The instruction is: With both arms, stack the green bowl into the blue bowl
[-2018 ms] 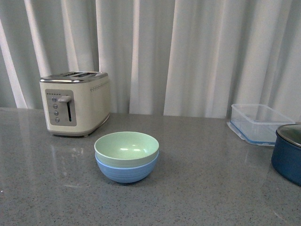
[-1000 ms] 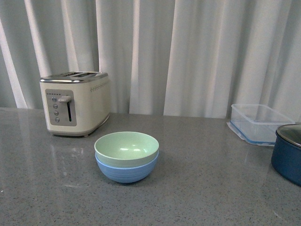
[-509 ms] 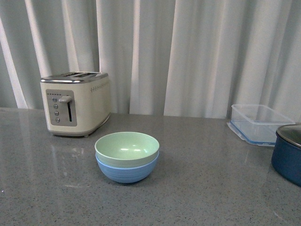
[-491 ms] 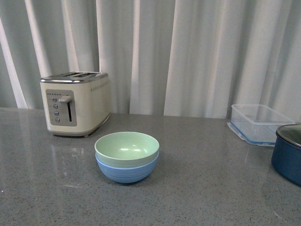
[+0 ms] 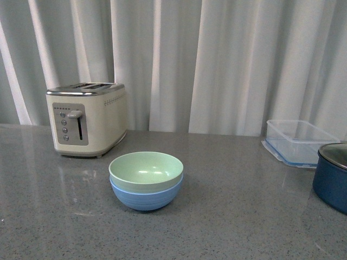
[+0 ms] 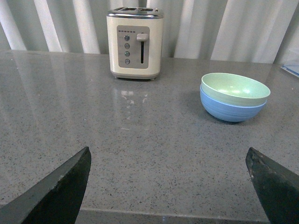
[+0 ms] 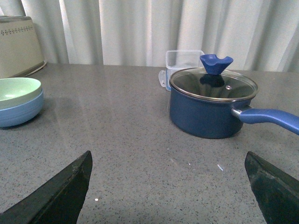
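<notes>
the green bowl (image 5: 146, 168) sits nested inside the blue bowl (image 5: 145, 197), upright, its rim showing just above the blue one's rim. the pair stands on the grey speckled bench (image 5: 233, 216), near the middle of the front view, with nothing touching it. a cream toaster (image 5: 87, 118) stands behind and to the left of the bowls, well apart from them, in front of pale curtains (image 5: 217, 59). to the right, a clear box (image 5: 300, 141) rests near the back edge, and a navy pot (image 7: 210, 107) with a glass lid and blue knob stands just in front of it, its handle sticking out sideways.

neither arm shows in the front view. in the left wrist view the left hand (image 6: 173, 184) is spread wide open, its two dark fingertips at the frame's lower corners, holding nothing, over bare bench short of the bowls. the right hand (image 7: 170, 184) is likewise wide open and empty, facing the pot, with the bowls off to one side.
</notes>
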`<action>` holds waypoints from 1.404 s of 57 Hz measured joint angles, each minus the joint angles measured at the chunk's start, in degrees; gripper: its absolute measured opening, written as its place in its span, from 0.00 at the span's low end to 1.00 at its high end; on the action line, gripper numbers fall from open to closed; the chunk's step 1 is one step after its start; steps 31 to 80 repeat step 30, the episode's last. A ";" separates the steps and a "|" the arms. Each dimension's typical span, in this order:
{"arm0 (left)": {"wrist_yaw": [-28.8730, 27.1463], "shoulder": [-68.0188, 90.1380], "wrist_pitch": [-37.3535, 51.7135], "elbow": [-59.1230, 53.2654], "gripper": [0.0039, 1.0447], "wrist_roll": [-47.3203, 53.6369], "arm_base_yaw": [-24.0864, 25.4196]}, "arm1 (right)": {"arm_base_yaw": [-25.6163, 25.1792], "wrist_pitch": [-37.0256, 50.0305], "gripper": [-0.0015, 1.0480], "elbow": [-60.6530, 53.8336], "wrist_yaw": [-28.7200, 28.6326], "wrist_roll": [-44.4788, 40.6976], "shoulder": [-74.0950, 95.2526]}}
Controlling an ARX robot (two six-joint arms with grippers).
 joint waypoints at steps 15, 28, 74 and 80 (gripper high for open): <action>0.00 0.00 0.00 0.00 0.94 0.00 0.00 | 0.00 0.00 0.90 0.00 0.00 0.02 0.00; 0.00 0.00 0.00 0.00 0.94 0.00 0.00 | 0.00 0.00 0.90 0.00 0.00 0.02 0.00; 0.00 0.00 0.00 0.00 0.94 0.00 0.00 | 0.00 0.00 0.90 0.00 0.00 0.02 0.00; 0.00 0.00 0.00 0.00 0.94 0.00 0.00 | 0.00 0.00 0.90 0.00 0.00 0.02 0.00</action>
